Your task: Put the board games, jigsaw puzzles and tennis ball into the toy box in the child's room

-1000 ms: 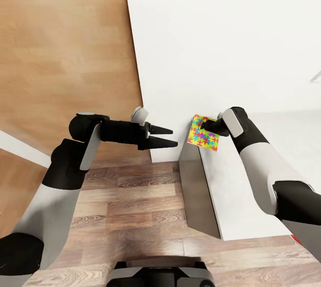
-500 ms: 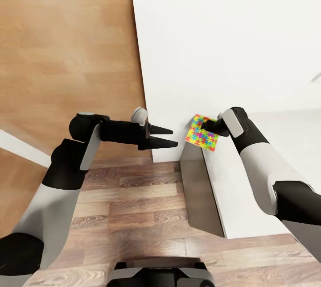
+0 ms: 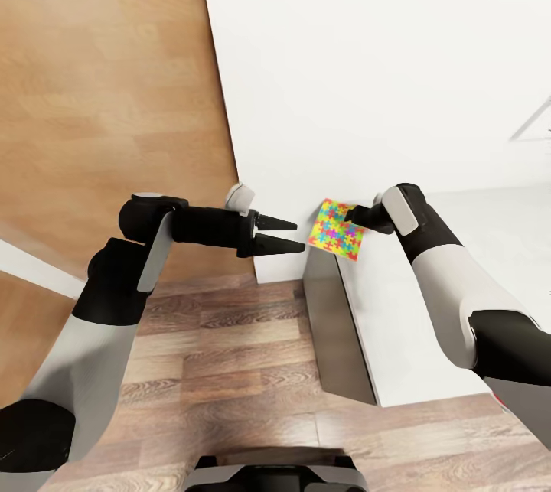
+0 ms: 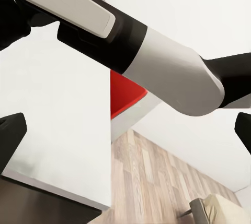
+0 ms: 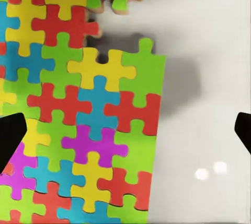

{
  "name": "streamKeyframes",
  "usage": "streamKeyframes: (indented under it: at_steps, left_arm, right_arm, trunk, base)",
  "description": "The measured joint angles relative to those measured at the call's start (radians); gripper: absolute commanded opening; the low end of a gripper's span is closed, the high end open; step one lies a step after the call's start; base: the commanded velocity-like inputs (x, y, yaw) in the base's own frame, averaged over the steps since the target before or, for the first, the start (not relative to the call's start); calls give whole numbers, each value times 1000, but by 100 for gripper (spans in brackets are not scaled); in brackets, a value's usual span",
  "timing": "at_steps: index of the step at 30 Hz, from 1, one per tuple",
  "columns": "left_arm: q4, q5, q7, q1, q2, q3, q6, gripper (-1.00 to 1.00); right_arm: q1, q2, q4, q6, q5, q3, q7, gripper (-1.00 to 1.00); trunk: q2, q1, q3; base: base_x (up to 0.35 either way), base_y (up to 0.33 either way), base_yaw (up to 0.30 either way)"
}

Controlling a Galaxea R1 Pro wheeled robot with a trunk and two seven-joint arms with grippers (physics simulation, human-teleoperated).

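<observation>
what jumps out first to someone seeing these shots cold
The bright multicoloured jigsaw puzzle, lying beneath the open right gripper at the corner of the pale table, against the white wall. Next, the left gripper, open and empty over the wood-plank floor, pointing towards the puzzle.

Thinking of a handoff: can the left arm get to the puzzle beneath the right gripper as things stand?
Probably yes. The left gripper is open, aimed at the puzzle, with bare air between them. The right gripper is open too, and the puzzle lies on the table's end.
</observation>
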Motion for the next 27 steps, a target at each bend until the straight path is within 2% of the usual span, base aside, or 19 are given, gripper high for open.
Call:
streamKeyframes:
  at_steps: [5,10,15,20,22,25,27]
  left_arm:
    - [0,0,0,0,1,0,0,100]
    - [0,0,1,0,2,0,0,100]
    - [0,0,1,0,7,0,0,100]
    - [0,-1,1,3,12,-1,0,100]
    - [0,-2,1,7,22,-1,0,100]
    - [0,-3,1,12,53,-2,0,100]
    - [0,-2,0,21,85,-2,0,100]
  right_arm:
    - [0,0,-4,0,0,0,0,100]
    - [7,0,-63,12,-1,0,0,100]
    - [19,0,-167,72,-2,-1,0,100]
    - [49,0,-314,137,-11,-3,0,100]
    - [75,-1,-390,145,-17,-4,1,100]
    - [119,-10,-492,145,-22,-7,2,100]
    - [152,-21,-564,145,-30,-6,3,100]
  trunk:
    - [0,0,7]
    - [0,0,15]
    - [0,0,22]
    - [0,0,30]
    - [0,0,33]
    - [0,0,37]
    - [0,0,40]
  base:
    - [0,0,-102]
    - [0,0,-102]
    - [0,0,-103]
    - [0,0,-103]
    - [0,0,-103]
    - [0,0,-103]
    - [0,0,-103]
